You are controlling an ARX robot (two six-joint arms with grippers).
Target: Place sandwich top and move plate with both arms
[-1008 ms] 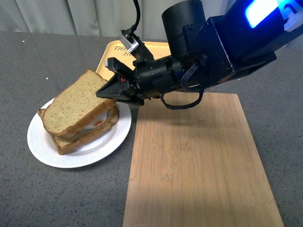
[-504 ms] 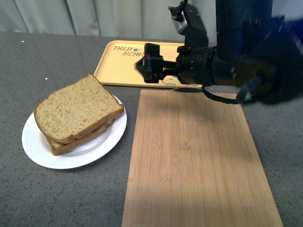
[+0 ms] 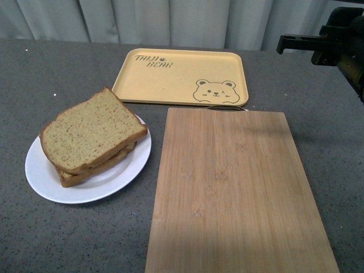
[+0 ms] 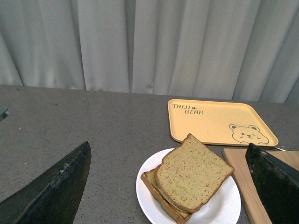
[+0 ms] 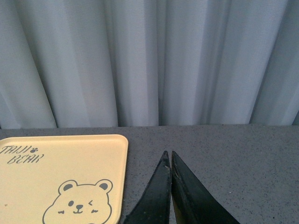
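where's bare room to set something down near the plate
The wooden board, right of the plate, is bare. The yellow bear tray behind the board is bare too. Grey tabletop lies open in front of the plate. Only the plate is crowded, under the sandwich.

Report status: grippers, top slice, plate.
Left gripper open, empty. Right gripper shut, empty. Tan-brown top bread slice on lower slice, on round white plate. Rectangular wooden board beside plate.

The sandwich top [image 3: 91, 133] is tan-brown with fine dark speckles and a darker crust; the plate [image 3: 40, 173] is plain white. The tray [image 3: 170, 82] is yellow with brown bear print and lettering, the board [image 3: 227, 187] light wood-grain, the surface [image 3: 57, 68] speckled grey, the curtain [image 3: 170, 20] pale grey.
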